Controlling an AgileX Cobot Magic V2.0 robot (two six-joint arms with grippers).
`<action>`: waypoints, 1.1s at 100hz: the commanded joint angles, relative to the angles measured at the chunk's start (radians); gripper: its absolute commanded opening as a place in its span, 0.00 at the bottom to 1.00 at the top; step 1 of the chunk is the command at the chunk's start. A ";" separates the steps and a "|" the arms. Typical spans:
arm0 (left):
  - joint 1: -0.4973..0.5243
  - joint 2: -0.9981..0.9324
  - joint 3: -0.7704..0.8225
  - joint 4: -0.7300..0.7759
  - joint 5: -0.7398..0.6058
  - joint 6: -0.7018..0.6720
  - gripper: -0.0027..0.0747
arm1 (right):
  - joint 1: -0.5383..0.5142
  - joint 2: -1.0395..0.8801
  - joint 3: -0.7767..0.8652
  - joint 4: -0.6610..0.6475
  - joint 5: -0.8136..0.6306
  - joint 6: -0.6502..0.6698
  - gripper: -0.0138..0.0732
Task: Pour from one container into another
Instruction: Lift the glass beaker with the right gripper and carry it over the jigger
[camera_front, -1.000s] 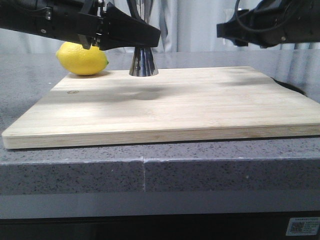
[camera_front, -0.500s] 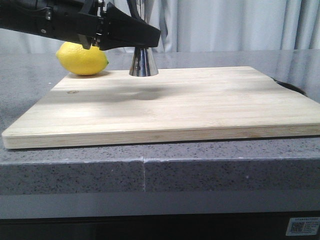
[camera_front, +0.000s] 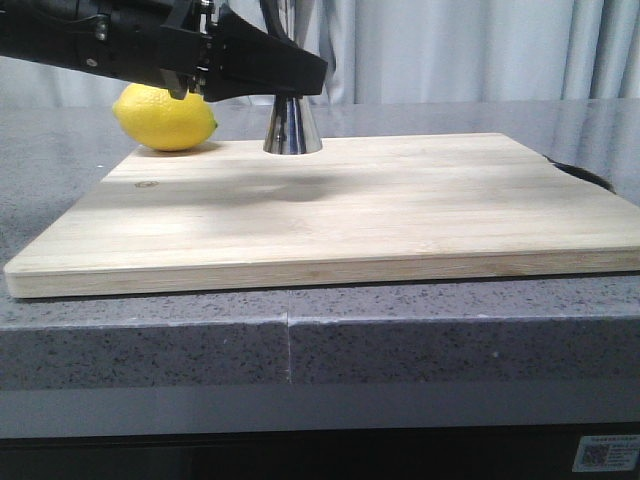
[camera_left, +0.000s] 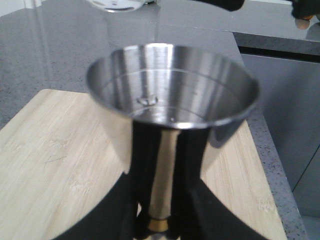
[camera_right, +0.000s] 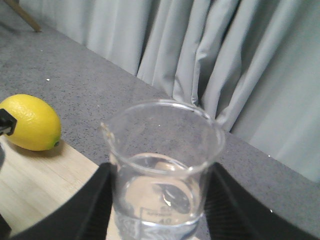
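The steel jigger (camera_front: 292, 128) is a little left of the middle of the wooden board (camera_front: 400, 200), its base on or just above the wood. My left gripper (camera_front: 300, 78) is shut on its waist. In the left wrist view the jigger's open cup (camera_left: 172, 85) fills the middle, with the gold band (camera_left: 158, 224) between the black fingers (camera_left: 115, 210) of the left gripper (camera_left: 159, 212). My right gripper (camera_right: 162, 205) is out of the front view and is shut on the clear beaker (camera_right: 165, 160), upright and holding clear liquid. The beaker's glass bottom (camera_left: 117, 4) shows beyond the jigger.
A yellow lemon (camera_front: 165, 117) lies on the board's far left corner, close to the jigger; the right wrist view shows the lemon (camera_right: 30, 122) too. Grey curtains (camera_front: 450, 50) hang behind. The counter's front edge (camera_front: 290, 340) is near.
The right arm, at upper right a second ago, has left the front view. My left gripper and the jigger have shifted slightly to the right.
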 joint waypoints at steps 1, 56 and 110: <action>-0.012 -0.057 -0.030 -0.071 0.075 -0.006 0.01 | 0.018 -0.036 -0.058 -0.026 -0.062 -0.002 0.21; -0.012 -0.057 -0.030 -0.071 0.075 -0.006 0.01 | 0.075 -0.034 -0.126 -0.161 0.038 -0.002 0.21; -0.012 -0.057 -0.030 -0.071 0.075 -0.006 0.01 | 0.094 -0.025 -0.126 -0.256 0.067 -0.002 0.21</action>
